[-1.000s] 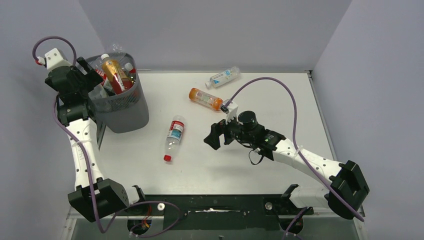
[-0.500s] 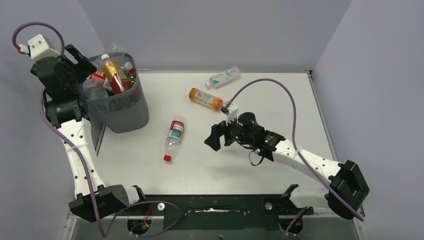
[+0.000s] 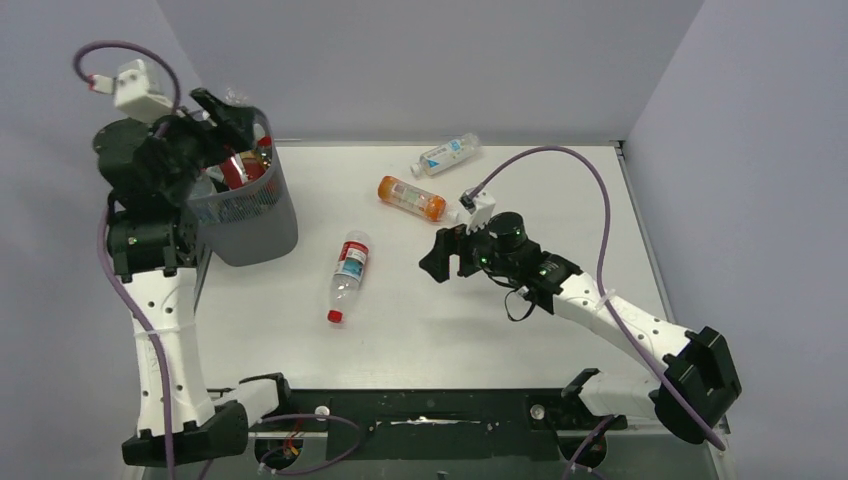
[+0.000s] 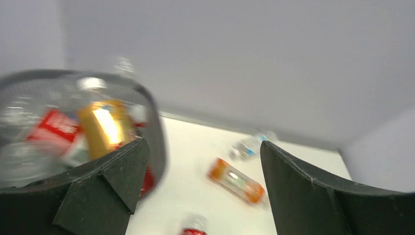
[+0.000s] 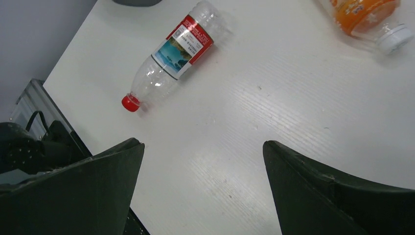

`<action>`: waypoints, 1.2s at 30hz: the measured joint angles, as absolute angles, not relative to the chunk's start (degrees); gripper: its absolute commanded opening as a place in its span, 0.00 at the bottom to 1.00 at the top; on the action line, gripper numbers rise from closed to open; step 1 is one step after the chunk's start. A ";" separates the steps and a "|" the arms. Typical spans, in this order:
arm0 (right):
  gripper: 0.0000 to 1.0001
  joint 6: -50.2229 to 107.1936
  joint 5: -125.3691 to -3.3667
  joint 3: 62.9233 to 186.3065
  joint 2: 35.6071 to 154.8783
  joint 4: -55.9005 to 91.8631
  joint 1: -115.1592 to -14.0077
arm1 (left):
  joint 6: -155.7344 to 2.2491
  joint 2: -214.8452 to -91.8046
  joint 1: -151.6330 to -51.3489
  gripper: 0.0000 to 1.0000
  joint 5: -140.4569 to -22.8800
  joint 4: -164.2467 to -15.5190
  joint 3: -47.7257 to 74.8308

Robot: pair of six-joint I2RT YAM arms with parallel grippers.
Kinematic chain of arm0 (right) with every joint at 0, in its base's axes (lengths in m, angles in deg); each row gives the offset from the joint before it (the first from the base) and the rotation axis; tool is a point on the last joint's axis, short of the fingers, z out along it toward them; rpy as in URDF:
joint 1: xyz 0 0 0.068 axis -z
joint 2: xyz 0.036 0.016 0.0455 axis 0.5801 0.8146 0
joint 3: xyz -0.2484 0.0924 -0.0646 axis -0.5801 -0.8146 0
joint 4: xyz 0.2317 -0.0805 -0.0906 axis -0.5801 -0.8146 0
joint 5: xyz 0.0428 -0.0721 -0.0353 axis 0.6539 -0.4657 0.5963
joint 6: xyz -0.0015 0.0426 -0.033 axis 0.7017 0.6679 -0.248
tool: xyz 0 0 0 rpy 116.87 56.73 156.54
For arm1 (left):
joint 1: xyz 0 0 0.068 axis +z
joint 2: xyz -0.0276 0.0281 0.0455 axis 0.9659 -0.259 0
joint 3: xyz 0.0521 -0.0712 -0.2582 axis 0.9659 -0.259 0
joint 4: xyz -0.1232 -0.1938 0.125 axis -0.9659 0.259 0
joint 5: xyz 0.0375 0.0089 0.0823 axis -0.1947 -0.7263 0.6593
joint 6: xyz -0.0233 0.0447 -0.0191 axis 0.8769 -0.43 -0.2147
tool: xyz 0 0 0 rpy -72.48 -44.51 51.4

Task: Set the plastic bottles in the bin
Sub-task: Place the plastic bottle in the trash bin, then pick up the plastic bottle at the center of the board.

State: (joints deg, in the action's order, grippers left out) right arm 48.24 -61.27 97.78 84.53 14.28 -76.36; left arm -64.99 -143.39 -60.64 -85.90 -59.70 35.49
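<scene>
The grey mesh bin [image 3: 245,215] stands at the back left with several plastic bottles in it, among them an amber one [image 4: 104,126] and a red-labelled one [image 4: 53,128]. My left gripper [image 3: 228,118] hovers open and empty over the bin's rim [image 4: 157,128]. Three bottles lie on the table: a clear red-labelled one [image 3: 349,273] [image 5: 177,47], an orange one [image 3: 411,198] [image 5: 364,13] and a clear blue-labelled one [image 3: 446,154]. My right gripper [image 3: 440,256] is open and empty above bare table, between the red-labelled and orange bottles.
Grey walls close the table's back and sides. The left wrist view is blurred; it shows the orange bottle [image 4: 236,179] and the blue-labelled bottle [image 4: 249,145] beyond the bin. The table's near left edge [image 5: 73,93] lies close to the red-capped bottle.
My left arm has swung from the bin's left side up and over its rim. My right gripper has shifted a little back and right, toward the orange bottle. The bottles on the table have not moved.
</scene>
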 measured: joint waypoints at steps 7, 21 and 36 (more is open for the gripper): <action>0.98 52.24 -62.01 99.18 82.21 11.68 -70.18 | -66.52 -146.28 -93.65 0.84 -73.83 -56.84 32.34; 0.98 55.45 -61.83 94.67 75.90 8.49 -66.13 | -69.45 -158.87 -109.58 0.85 -57.57 -51.99 20.45; 0.98 55.63 -60.11 91.92 74.28 7.68 -64.67 | -69.69 -171.32 -107.15 0.87 -55.06 -53.82 13.00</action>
State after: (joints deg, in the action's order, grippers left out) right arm 55.63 -60.11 91.92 74.28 7.68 -64.67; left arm -69.69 -171.32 -107.15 -55.06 -53.82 13.00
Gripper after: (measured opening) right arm 0.980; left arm 0.864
